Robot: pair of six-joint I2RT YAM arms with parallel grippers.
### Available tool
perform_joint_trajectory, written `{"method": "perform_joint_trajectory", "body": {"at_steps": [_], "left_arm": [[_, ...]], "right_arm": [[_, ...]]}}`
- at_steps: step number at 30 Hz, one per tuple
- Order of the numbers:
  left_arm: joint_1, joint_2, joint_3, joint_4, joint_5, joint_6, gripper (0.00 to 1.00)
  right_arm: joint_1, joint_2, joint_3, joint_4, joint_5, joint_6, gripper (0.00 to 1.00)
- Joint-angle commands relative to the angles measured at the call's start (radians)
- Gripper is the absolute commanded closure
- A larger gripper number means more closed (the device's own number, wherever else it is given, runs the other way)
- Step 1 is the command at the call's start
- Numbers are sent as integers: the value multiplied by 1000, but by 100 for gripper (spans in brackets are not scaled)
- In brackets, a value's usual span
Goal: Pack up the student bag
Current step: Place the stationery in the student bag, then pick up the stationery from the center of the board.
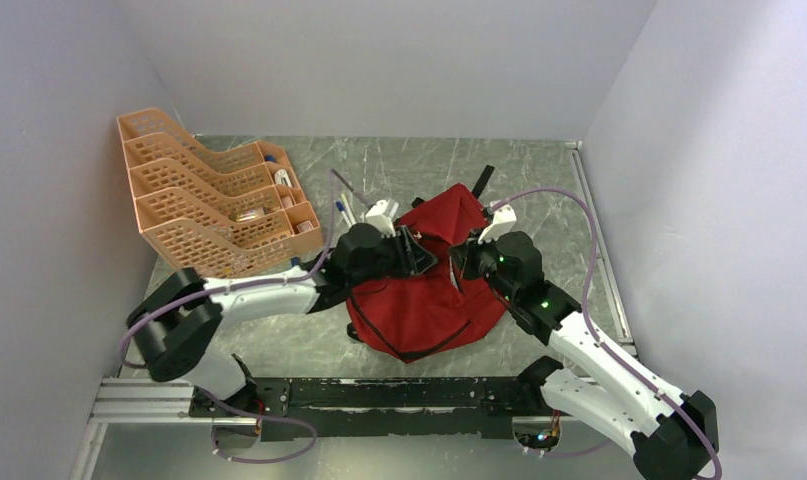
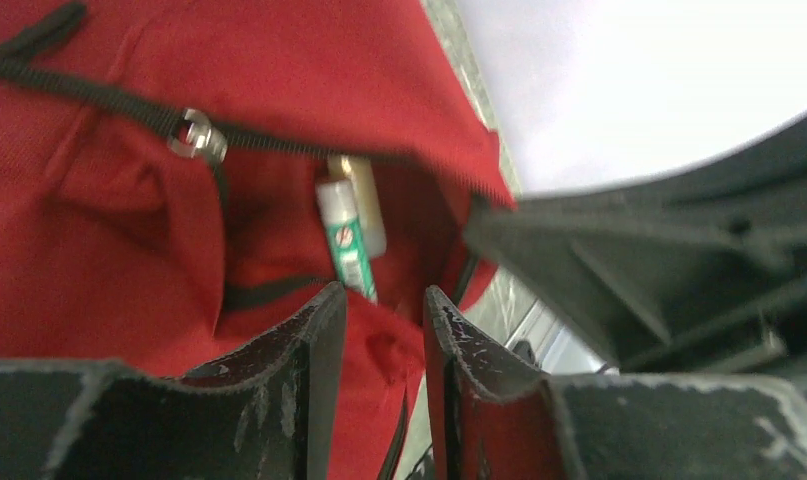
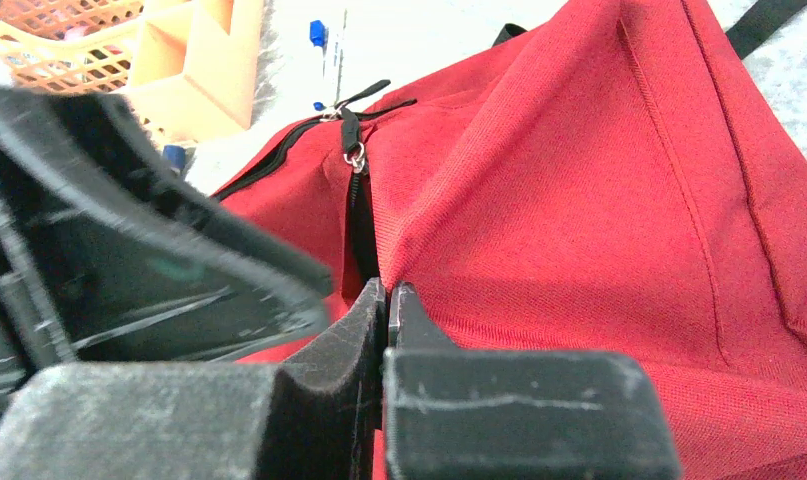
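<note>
The student bag [image 1: 429, 300], a red backpack with black zippers, lies in the middle of the table with its top pulled up. My left gripper [image 1: 416, 252] is at the bag's opening, and its jaws [image 2: 384, 300] stand a little apart with nothing between them. Inside the opening a white and green tube [image 2: 345, 235] lies beside a tan one [image 2: 367, 205]. My right gripper [image 1: 461, 263] is shut [image 3: 387, 295] on the bag's edge [image 3: 579, 200] just below the zipper pull [image 3: 355, 155].
An orange tiered tray rack [image 1: 194, 200] with small items stands at the back left, also in the right wrist view [image 3: 189, 70]. Pens [image 1: 344, 210] lie on the table between the rack and the bag. Grey walls close in left, right and back.
</note>
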State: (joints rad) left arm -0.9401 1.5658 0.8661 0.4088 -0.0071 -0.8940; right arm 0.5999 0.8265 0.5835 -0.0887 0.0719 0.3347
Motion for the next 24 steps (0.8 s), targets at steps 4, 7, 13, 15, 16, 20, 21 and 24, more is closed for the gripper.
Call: {"method": "perform_joint_trajectory", "body": {"at_steps": [4, 7, 13, 15, 16, 20, 21, 24], "left_arm": [[-6, -249, -232, 15, -22, 203, 60], [-5, -353, -259, -134, -167, 242, 60], [49, -435, -210, -530, -493, 179, 51], [118, -429, -201, -600, -488, 170, 49], [159, -426, -201, -635, -475, 164, 50], [312, -411, -220, -693, -432, 150, 51], [339, -399, -217, -707, -440, 151, 50], [387, -352, -196, -741, -493, 159, 46]], "right_arm": [[9, 0, 6, 39, -17, 4, 100], [9, 1, 8, 34, -22, 5, 100], [9, -3, 5, 27, -17, -2, 100], [9, -1, 4, 28, -21, 1, 100], [10, -1, 2, 30, -25, 2, 100], [9, -1, 2, 27, -31, 3, 100], [10, -3, -1, 27, -29, 1, 100], [9, -4, -1, 27, -33, 4, 100]]}}
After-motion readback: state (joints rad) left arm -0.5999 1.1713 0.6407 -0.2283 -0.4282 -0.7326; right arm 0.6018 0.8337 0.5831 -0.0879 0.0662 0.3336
